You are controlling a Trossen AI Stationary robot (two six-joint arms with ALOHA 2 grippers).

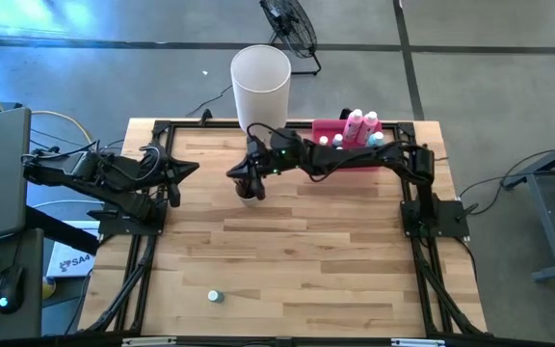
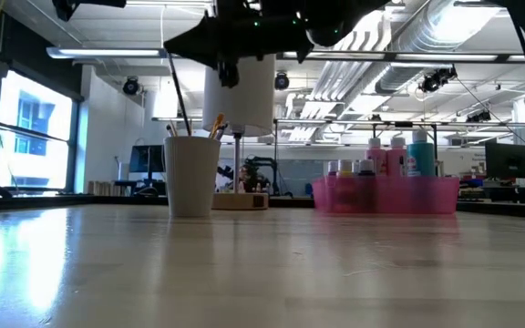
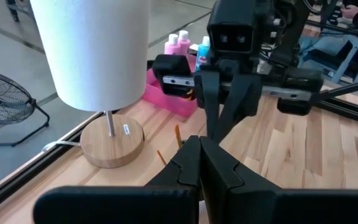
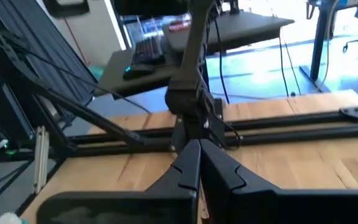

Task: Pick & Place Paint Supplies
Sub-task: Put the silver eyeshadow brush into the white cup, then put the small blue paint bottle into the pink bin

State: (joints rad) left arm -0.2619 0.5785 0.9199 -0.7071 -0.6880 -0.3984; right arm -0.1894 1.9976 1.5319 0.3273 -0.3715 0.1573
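1. The right gripper (image 2: 229, 77) hangs straight above the white cup (image 2: 192, 178), fingers pressed fully together, tips pointing nearly sideways. I can't see anything pinched in it.
2. The paintbrushes (image 2: 176, 96) stand handle-up in that cup. The tallest dark one rises just beside the fingers but apart from them, so I'd say the brushes are parked.
3. The relation that matters is where the stray tiny bottle (image 1: 215, 296) sits. It's alone on the wood, well apart from the cup, out toward the table edge farthest from the tall white cylinder (image 1: 260, 82).
4. From the right gripper that means moving down and back, away from the cup and the cylinder. The bottle is too small to tell whether it's upright or tipped, so its long axis is anyone's guess.
5. The left gripper (image 1: 193, 171) is clamped empty too, waiting just to the cup's side. Both look about equally far from the bottle, honestly a toss-up.
6. The pink and teal bottles (image 1: 355, 123) sit in the pink tray (image 1: 324, 127) on the cup's other side.
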